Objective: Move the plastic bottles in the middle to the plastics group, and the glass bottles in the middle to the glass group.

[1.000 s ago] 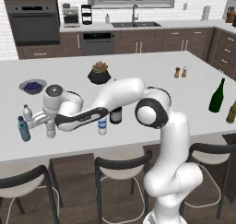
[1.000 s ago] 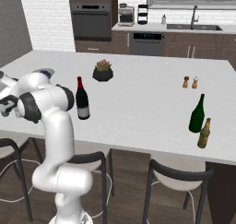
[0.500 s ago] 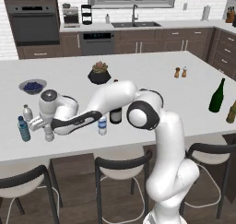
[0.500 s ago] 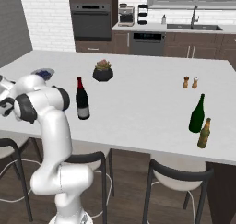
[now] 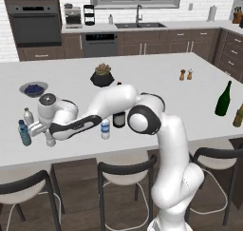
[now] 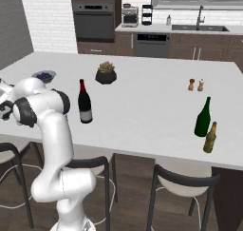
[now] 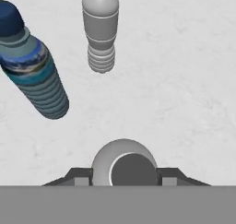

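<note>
The gripper (image 7: 122, 178) has its jaws open around a plain greyish bottle (image 5: 50, 139) at the counter's (image 5: 156, 82) left end, beside the blue-tinted bottle (image 7: 34, 73) and clear bottle (image 7: 101, 29) — no label writing is legible. The blue-labelled bottle (image 5: 105, 129) stands near the dark wine bottle (image 6: 85, 103).

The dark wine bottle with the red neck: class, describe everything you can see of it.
The dark wine bottle looks like near-black glass, with a red foil neck and a pale label low on its body. It stands upright on the white island counter, in front of the potted plant, with nothing gripping it. In the left base view the arm partly hides it.
</note>
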You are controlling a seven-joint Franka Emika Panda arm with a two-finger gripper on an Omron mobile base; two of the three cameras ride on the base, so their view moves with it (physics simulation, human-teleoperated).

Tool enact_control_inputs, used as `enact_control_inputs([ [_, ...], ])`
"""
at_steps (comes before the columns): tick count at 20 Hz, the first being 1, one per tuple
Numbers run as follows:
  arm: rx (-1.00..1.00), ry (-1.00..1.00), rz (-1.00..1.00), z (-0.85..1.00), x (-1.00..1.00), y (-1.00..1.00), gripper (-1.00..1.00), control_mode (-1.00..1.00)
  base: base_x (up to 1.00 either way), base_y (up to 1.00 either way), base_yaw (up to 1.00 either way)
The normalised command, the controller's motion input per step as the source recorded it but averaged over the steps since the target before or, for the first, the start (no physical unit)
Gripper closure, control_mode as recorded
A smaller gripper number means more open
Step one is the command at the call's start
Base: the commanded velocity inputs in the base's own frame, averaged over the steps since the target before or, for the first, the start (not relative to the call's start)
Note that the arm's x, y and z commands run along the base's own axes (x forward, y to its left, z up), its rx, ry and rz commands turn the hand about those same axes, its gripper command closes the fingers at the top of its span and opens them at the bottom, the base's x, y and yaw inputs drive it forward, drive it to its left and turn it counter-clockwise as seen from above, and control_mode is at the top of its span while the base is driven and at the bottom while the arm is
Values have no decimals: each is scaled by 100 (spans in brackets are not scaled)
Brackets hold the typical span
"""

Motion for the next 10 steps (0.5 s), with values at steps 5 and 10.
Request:
enact_control_inputs([
  [5, 0, 0, 0, -33, 1, -8, -100, -100, 0, 0, 0],
  [10, 0, 0, 0, -16, 0, -11, -100, -100, 0, 0, 0],
])
